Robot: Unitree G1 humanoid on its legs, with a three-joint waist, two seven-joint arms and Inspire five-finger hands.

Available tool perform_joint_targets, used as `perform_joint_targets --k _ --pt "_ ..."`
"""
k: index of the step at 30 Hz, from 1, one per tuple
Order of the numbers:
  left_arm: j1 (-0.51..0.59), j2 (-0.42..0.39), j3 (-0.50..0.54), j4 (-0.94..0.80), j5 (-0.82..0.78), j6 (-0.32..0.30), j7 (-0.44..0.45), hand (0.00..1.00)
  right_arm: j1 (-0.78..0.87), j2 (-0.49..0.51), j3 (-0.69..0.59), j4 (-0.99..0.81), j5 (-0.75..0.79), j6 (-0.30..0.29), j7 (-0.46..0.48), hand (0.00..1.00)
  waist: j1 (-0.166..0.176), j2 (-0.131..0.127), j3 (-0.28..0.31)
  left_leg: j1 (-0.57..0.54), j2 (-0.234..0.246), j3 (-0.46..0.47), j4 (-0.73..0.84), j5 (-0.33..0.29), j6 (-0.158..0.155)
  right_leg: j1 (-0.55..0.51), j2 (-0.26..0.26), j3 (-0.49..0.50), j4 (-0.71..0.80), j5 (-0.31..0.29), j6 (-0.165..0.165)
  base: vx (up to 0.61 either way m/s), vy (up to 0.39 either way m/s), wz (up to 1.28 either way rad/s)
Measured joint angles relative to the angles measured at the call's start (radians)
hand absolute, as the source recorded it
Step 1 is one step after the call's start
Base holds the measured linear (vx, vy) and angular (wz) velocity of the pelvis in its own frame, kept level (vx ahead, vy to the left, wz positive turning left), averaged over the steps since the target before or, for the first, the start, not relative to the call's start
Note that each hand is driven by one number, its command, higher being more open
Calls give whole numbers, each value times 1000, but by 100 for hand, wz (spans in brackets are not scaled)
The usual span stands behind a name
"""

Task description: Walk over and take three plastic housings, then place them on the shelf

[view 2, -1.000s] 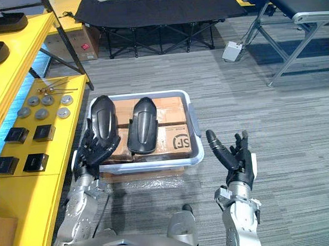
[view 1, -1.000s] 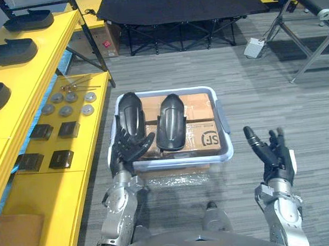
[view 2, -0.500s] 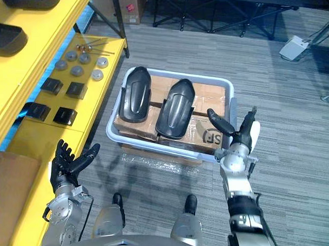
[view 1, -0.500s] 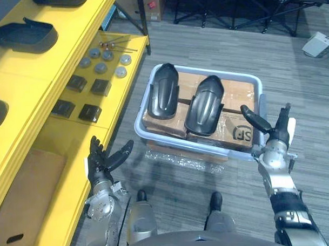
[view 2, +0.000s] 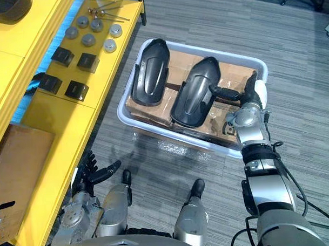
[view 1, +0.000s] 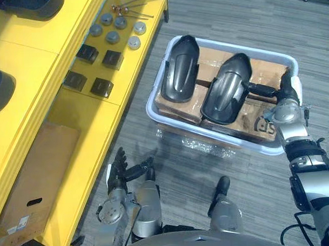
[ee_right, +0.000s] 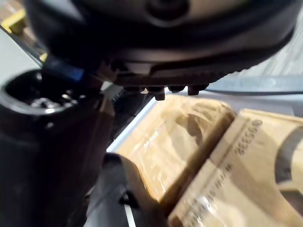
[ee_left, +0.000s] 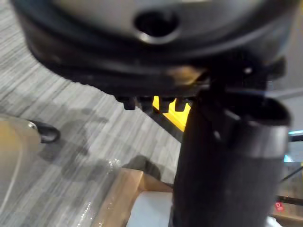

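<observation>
R hand (view 1: 284,93): hovering at tub's (view 1: 151,106) right rim, fingers spread, thumb pointing at nearer housing (view 1: 225,91), holding nothing.
L hand (view 1: 119,176): hanging well off tub's near-left corner, spread, empty.
Housings: nearer one and far housing (view 1: 180,68) lying side by side in tub, on boxes (view 1: 260,76).
Tip: prob. reaching in; aiming to wrap the shell's narrow edge, as glossy curve is looking slippery.

Your left hand (view 1: 117,176) hangs low, with fingers spread and straight. Your right hand (view 1: 285,92) is stretched forward, fingers straight, thumb standing out toward the left.
</observation>
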Motion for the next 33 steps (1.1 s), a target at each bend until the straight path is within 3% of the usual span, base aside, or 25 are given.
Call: perform_joint_targets --k 3,9,10,22,28,33 --pt "0 1 -17 0 0 -36 -13 100 -50 -9 48 47 -2 35 47 100 8 7 11 -22 0 -13 14 1 1 -13 0 -13 14 -2 -1 -40 7 8" --pt "-28 3 -62 -3 0 -32 -16 100 -119 -39 69 70 -4 119 145 100 11 9 12 -29 -1 -27 19 10 2 -15 -3 -30 32 -7 -8 -46 -1 6" --pt "-28 3 -74 -14 -1 -31 -15 100 -121 -38 72 65 -34 133 166 0 13 12 13 -29 -1 -27 17 13 2 -15 -3 -31 32 -7 -9 -50 -7 0" --pt "-36 15 -121 -21 -2 -20 -6 100 -211 -55 183 91 -288 326 337 0 26 17 16 -9 3 -22 -19 43 -3 -21 -3 -31 48 -9 -12 -25 -6 -1" --pt "-39 18 -149 -20 -2 -10 5 100 -227 -36 173 235 -336 314 312 0 52 20 16 6 2 -26 -60 70 -4 -17 -3 -43 49 -12 -17 11 -18 5" --pt "-40 16 -161 -21 -57 -10 31 100 -210 30 93 294 -201 239 135 0 41 26 16 8 0 -33 -79 87 -4 -19 -6 -57 55 -16 -21 -6 -13 5"
